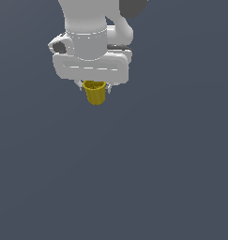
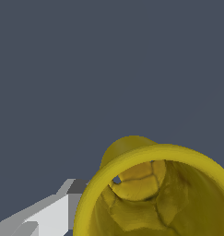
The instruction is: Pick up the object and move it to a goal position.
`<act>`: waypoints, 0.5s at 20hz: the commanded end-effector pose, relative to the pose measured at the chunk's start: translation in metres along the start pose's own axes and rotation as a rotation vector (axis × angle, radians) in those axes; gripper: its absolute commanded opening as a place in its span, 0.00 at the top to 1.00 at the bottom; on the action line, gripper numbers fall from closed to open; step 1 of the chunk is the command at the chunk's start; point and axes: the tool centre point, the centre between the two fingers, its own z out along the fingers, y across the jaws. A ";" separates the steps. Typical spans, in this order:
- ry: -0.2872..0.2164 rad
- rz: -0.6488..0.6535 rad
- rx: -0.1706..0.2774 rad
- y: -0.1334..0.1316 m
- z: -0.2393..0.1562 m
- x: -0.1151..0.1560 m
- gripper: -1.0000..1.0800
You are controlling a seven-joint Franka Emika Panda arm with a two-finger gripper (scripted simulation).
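Yellow cup [image 1: 95, 92] upper centre of exterior view, rim clamped between fingers of white gripper [image 1: 94, 85]. Judged light, rigid, thin-walled, likely slippery; tapered sides favour hold near rim.

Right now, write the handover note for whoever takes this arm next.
Gripper: shut on the yellow cup, fingers either side of its rim.
Cup: upright, mouth up, hanging just under the white hand; the wrist view looks straight into its open mouth.
Done: the cup appears gripped and probably lifted, though no surface contact can be judged against the plain grey background.
Left: carry it to the goal position, which no marker shows in either view, then release.
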 end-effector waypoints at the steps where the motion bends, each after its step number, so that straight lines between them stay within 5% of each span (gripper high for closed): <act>1: 0.000 0.000 0.000 0.002 -0.018 0.000 1.00; 10: 0.000 0.000 0.000 0.005 -0.049 0.002 1.00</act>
